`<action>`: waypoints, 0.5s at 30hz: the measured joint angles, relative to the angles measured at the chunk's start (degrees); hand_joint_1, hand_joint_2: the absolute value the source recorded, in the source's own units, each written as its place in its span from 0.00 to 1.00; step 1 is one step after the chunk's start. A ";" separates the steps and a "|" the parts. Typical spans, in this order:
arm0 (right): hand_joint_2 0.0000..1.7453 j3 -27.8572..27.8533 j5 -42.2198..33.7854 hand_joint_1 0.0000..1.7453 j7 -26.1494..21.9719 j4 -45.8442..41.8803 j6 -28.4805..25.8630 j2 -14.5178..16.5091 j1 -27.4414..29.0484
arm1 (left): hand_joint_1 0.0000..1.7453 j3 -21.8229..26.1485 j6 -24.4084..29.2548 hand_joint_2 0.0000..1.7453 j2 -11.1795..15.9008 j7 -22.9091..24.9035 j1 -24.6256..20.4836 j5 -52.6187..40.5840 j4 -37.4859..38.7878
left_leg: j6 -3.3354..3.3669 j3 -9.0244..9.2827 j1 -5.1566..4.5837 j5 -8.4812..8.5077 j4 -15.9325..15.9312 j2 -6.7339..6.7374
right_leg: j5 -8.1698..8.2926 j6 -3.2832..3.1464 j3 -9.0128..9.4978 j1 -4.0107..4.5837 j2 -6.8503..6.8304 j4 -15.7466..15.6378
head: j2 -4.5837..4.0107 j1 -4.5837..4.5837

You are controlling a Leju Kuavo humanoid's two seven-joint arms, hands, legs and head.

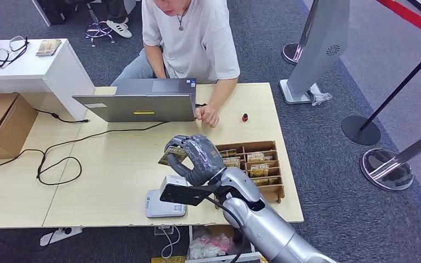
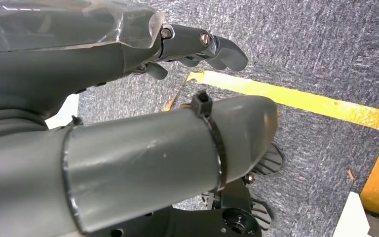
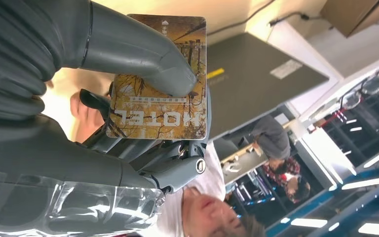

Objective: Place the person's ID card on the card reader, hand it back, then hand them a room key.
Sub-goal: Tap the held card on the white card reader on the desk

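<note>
My right hand (image 1: 196,158) hovers over the middle of the wooden table, above the white card reader (image 1: 164,203). It holds a yellow-brown hotel room key card (image 1: 174,155) between thumb and fingers. In the right wrist view the key card (image 3: 162,79) reads HOTEL and the thumb (image 3: 143,52) presses on its face. The person in a white T-shirt (image 1: 194,38) sits at the far side with a hand (image 1: 207,114) resting by the laptop. My left hand (image 2: 128,74) hangs over grey carpet with its fingers (image 2: 212,47) loosely curled and nothing in them.
A grey laptop (image 1: 137,101) stands open on the far side of the table. A wooden divided tray (image 1: 255,164) of more key cards sits to the right of my hand. A black cable (image 1: 60,159) loops at the left. A small red object (image 1: 245,116) lies near the person.
</note>
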 joint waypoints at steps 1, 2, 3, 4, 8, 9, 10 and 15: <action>1.00 0.22 -0.04 1.00 0.11 0.43 0.14 0.23 -0.02 | 0.00 0.00 -0.01 0.00 0.00 0.03 0.00 0.01 0.00 | 0.00 0.00 0.00 0.00 0.00 0.00 | 0.00 0.00 0.00 0.00 0.00 0.00 | 0.00 0.00; 1.00 0.33 -0.10 1.00 0.25 0.89 0.33 0.46 -0.05 | 0.00 0.00 -0.02 0.00 0.00 0.05 0.00 0.01 0.00 | 0.00 0.00 0.00 0.00 0.00 0.00 | 0.00 0.00 0.00 0.00 0.00 0.00 | 0.00 0.00; 1.00 0.39 -0.17 1.00 0.43 1.41 0.58 0.69 -0.08 | 0.00 0.00 -0.04 0.00 0.00 0.05 0.00 -0.01 0.00 | 0.00 0.00 0.00 0.00 0.00 0.00 | 0.00 0.00 0.00 0.00 0.00 0.00 | 0.00 0.01; 1.00 0.44 -0.27 1.00 0.67 2.06 0.81 0.94 -0.10 | 0.00 0.00 -0.10 0.00 0.01 0.05 0.00 -0.06 -0.01 | 0.00 0.00 0.00 0.00 0.00 0.00 | 0.00 0.00 0.01 0.00 0.00 0.00 | 0.00 0.00; 1.00 0.55 -0.77 1.00 1.24 5.33 0.80 2.10 -0.09 | 0.00 0.00 -0.38 0.00 0.01 0.05 0.01 -0.45 -0.01 | 0.00 0.00 0.00 0.00 0.00 0.00 | 0.00 0.00 0.01 0.00 0.00 0.00 | 0.00 0.00; 1.00 0.56 -0.85 1.00 1.25 6.24 0.70 2.38 -0.08 | 0.00 0.00 -0.47 0.00 0.01 0.04 0.01 -0.56 -0.01 | 0.00 0.00 0.00 0.00 0.00 0.00 | 0.00 0.00 0.01 0.00 0.00 0.00 | 0.00 0.00; 1.00 0.57 -0.91 1.00 1.25 7.27 0.61 2.67 -0.05 | 0.00 0.00 -0.59 0.00 0.02 0.04 0.01 -0.68 -0.01 | 0.00 0.00 0.00 0.00 0.00 0.00 | 0.00 0.00 0.01 0.00 0.00 0.00 | 0.00 -0.01; 1.00 0.59 -1.08 1.00 1.20 11.77 0.41 3.81 0.04 | 0.00 0.00 -0.88 0.00 0.02 0.04 0.01 -1.03 0.00 | 0.00 0.00 0.00 0.00 0.00 0.00 | 0.00 0.00 0.00 0.00 0.00 0.00 | 0.00 0.00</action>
